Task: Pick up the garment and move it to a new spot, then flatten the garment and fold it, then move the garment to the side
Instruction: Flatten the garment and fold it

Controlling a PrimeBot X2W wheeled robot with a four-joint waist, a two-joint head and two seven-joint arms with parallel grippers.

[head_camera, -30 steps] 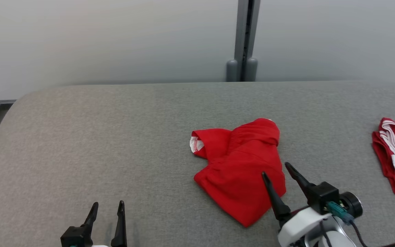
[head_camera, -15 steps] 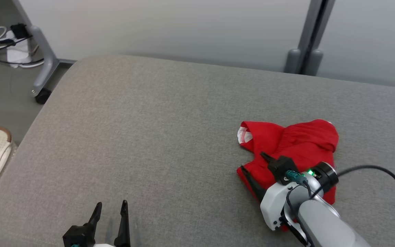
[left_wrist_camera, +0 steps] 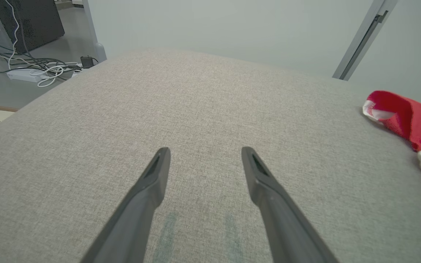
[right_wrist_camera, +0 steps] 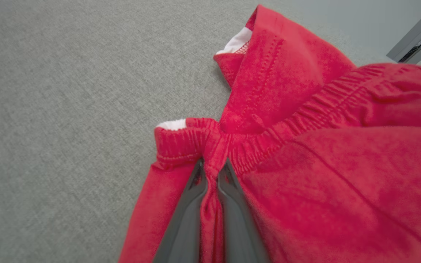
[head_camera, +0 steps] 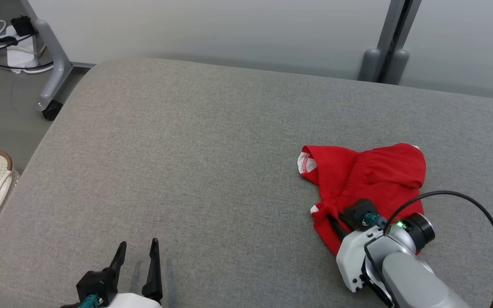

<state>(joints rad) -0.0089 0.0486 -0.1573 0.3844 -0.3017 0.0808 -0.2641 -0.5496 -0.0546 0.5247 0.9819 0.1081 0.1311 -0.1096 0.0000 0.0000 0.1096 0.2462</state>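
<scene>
Garment: the red garment (head_camera: 368, 179) lay crumpled on the grey padded table (head_camera: 195, 141), toward its right side, elastic waistband bunched.
Right gripper: the right gripper (right_wrist_camera: 212, 171) had its 2 fingers pinched nearly together on a fold of the waistband, probably because the gathered edge gives a firm hold for lifting.
Left gripper: the left gripper (left_wrist_camera: 205, 160) hovered with fingers spread wide over bare table, holding nothing, likely kept free for flattening.
Stage: the pick-up, judged from the cloth still resting down.
</scene>
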